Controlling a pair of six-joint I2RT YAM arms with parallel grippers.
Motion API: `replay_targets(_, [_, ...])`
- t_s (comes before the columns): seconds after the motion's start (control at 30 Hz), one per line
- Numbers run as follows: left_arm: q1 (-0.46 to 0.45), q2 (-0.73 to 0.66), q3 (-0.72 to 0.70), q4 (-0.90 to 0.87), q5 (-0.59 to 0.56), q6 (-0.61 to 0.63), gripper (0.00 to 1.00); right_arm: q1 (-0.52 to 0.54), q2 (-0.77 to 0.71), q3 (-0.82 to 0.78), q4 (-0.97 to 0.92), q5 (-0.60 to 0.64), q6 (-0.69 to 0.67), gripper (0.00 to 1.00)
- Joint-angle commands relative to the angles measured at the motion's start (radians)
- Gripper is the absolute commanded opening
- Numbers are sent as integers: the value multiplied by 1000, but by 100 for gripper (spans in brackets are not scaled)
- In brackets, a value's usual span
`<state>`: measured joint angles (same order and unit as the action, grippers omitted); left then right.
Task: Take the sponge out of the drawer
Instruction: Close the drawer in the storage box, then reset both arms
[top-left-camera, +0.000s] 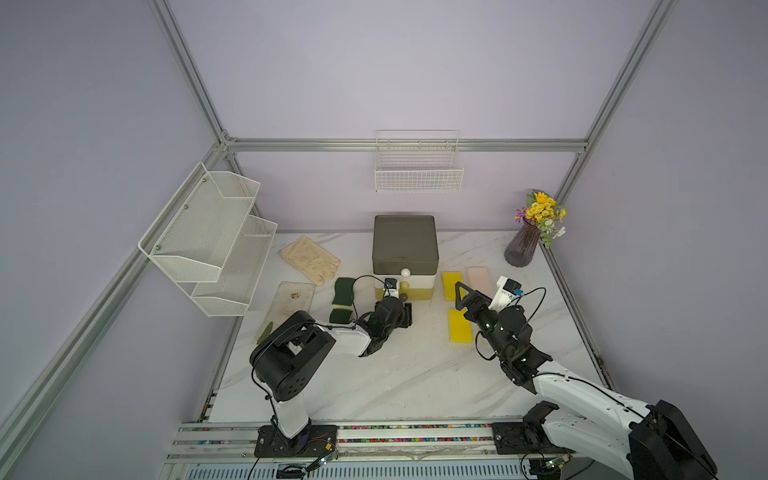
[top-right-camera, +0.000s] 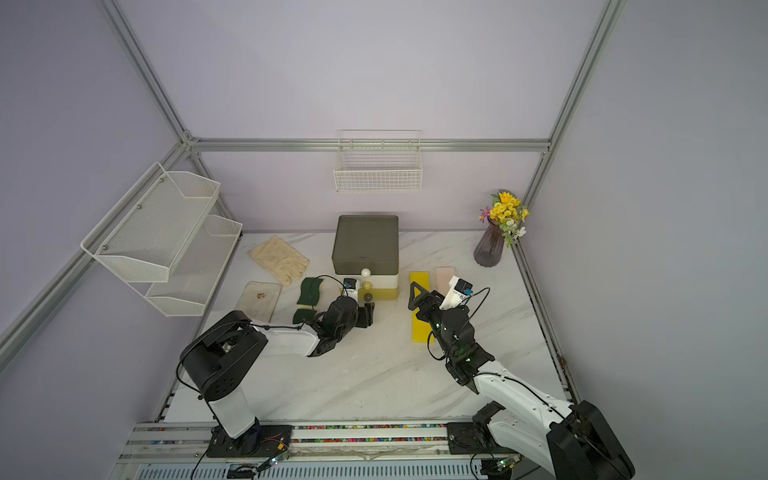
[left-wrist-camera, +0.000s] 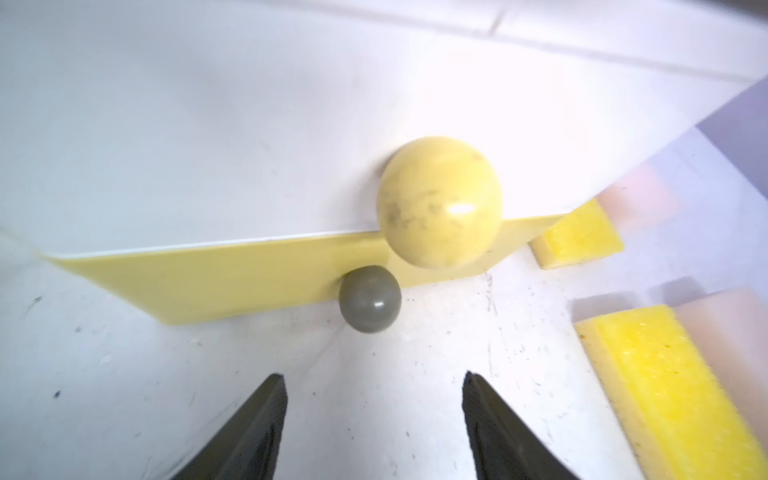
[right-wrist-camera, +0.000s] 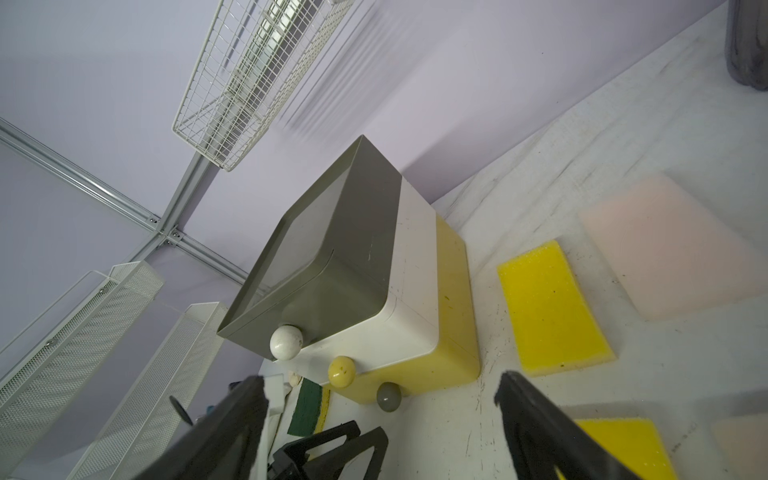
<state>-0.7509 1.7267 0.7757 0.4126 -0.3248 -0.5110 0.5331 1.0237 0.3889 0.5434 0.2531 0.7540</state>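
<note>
Both top views: drawer unit (top-left-camera: 405, 245) stands mid-bench near rear edge, 3 drawers look shut, contents hidden. Far yellow sponge (top-left-camera: 451, 286) and near yellow sponge (top-left-camera: 460, 325) lie on bench (top-left-camera: 374, 386) between unit and right edge; green sponge (top-left-camera: 344, 291) toward left edge.
Left wrist: left gripper (left-wrist-camera: 372, 376) jaws parted, nothing held, near grey knob (left-wrist-camera: 370, 299).
Right wrist: right gripper (right-wrist-camera: 381, 378) splayed wide, nothing held, above bench beside near yellow sponge.
</note>
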Motion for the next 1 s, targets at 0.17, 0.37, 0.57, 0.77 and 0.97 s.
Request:
replay_targets(0.17, [-51,-336,-90,-177,-151,23,80,-20,-20,72,-104,33,-111,97])
replay_targets(0.37, [-51,-566,-114,-356,-305,110,96,-77,5,134,-123,43,-193,97])
replay_targets(0.57, [0,-703,-160,-306,-439,343,100,-160,67,195,-100,85,-279,97])
replay_targets(0.77, [206,-768,-198,-248,-382,396,100,-274,168,225,17,105,-373,97])
replay_targets(0.97, [391,-702,-300,-5,-333,464,100,-395,266,165,251,104,-484,97])
